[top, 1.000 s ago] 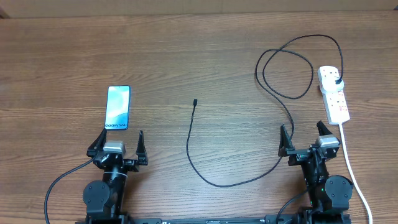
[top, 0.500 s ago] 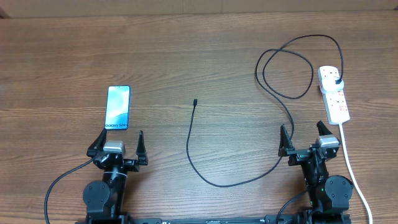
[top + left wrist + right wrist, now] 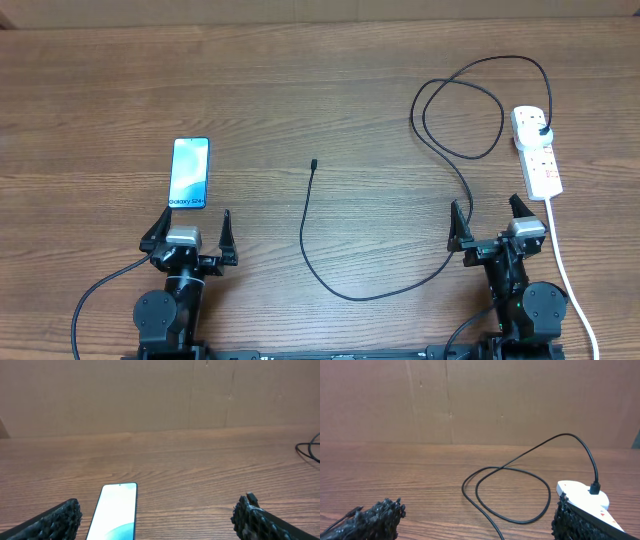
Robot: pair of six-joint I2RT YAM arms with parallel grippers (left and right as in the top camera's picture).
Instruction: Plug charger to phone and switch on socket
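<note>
Holding nothing on either side: left gripper (image 3: 195,215) spread wide and empty, right gripper (image 3: 485,210) the same, both parked in the air at the near edge of the table (image 3: 330,80). Unchanged against the overhead views of a second and half a second back: same poses, same lie of all things on the wood. Judged from that, no step begun, no reach under way.

Just ahead of the left gripper, almost in line with its gap: the phone (image 3: 116,512), flat, lit screen up, near short edge closest, untouched. Well off to that gripper's right, roughly midway toward the other arm: the connector tip (image 3: 314,163) of the charger (image 3: 303,225), lying free on the wood. Trailing from there back toward the robot, curving across to pass right by the left side of the right gripper (touching or not, cannot tell), then looping farther out.

Ahead and to the right of the right gripper: the socket (image 3: 585,497), with the charger's black plug (image 3: 541,128) already seated at its far end. Switch position too small to read. Running back past that gripper's right side: a thick white cord (image 3: 565,265).

Likely first call: fetching the free tip and carrying it to the phone.
</note>
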